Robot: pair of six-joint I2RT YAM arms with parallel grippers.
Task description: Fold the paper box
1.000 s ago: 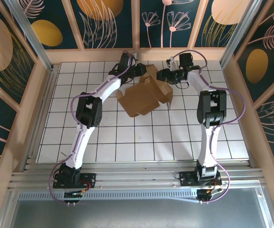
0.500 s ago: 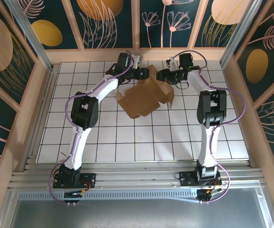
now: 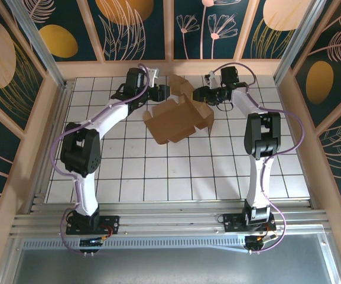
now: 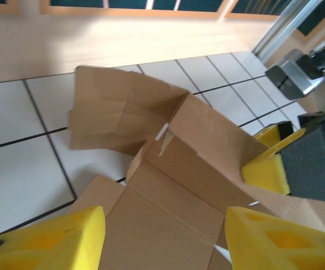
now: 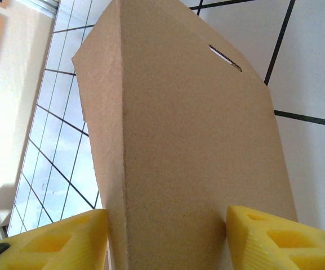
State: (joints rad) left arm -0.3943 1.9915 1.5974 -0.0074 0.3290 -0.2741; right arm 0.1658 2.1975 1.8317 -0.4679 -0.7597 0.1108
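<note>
no readable text, no labels, no brands, no numbers, no signs

Robot test cell, alu frame [image 3: 158,222], tiled floor [image 3: 158,171]

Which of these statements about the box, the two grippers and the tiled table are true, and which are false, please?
1. The paper box is fully folded and closed. False: its flaps stand open.
2. The right gripper has cardboard between its yellow fingers. True.
3. The left gripper is clamped shut on a flap. False: its fingers sit wide apart above the cardboard.
4. The box lies on the white tiled table, toward the far edge. True.
</note>
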